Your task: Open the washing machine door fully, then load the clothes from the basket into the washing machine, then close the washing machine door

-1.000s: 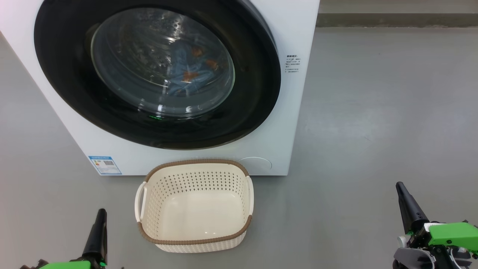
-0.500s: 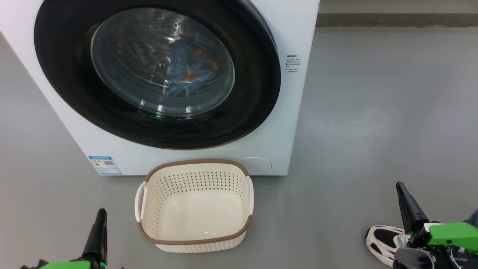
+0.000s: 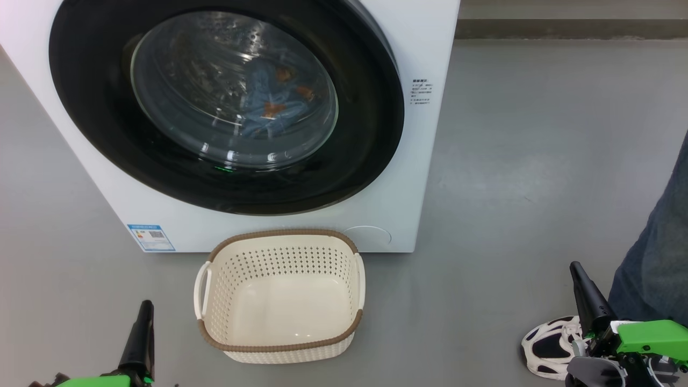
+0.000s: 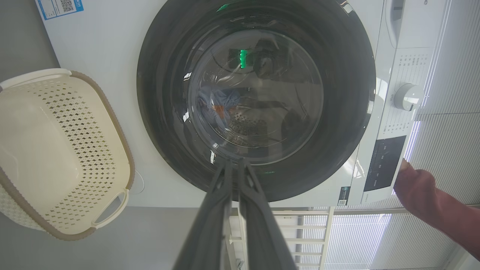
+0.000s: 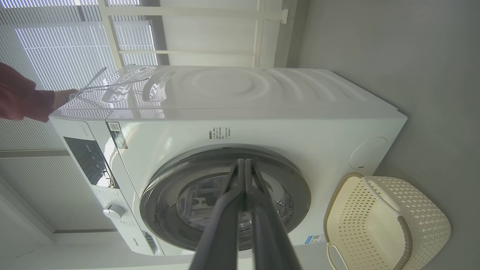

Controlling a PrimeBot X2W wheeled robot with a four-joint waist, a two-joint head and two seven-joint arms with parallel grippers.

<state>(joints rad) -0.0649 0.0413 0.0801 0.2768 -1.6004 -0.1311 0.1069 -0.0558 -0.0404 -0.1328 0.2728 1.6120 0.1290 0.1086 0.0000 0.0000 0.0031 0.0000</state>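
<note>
Pointing toward the white boxy front-loading washing machine [image 3: 424, 54], the left gripper [image 3: 145, 307] and the right gripper [image 3: 577, 269] each hold their two long dark fingers pressed together on nothing. Beyond both sets of fingertips, the large round washing machine door [image 3: 226, 185], with its glossy black rim and bulging glass centre, lies flat against the machine's front. Behind that glass, the light blue clothes [image 3: 271, 102] with orange-brown prints rest in the drum. Between the two grippers, slightly ahead of their tips, sits the cream-white perforated plastic basket [image 3: 279, 252] with a brown woven-look rim. Just beside the right fingers are a person's white-and-black shoe [image 3: 545, 344] and blue trouser leg [image 3: 656, 252].
</note>
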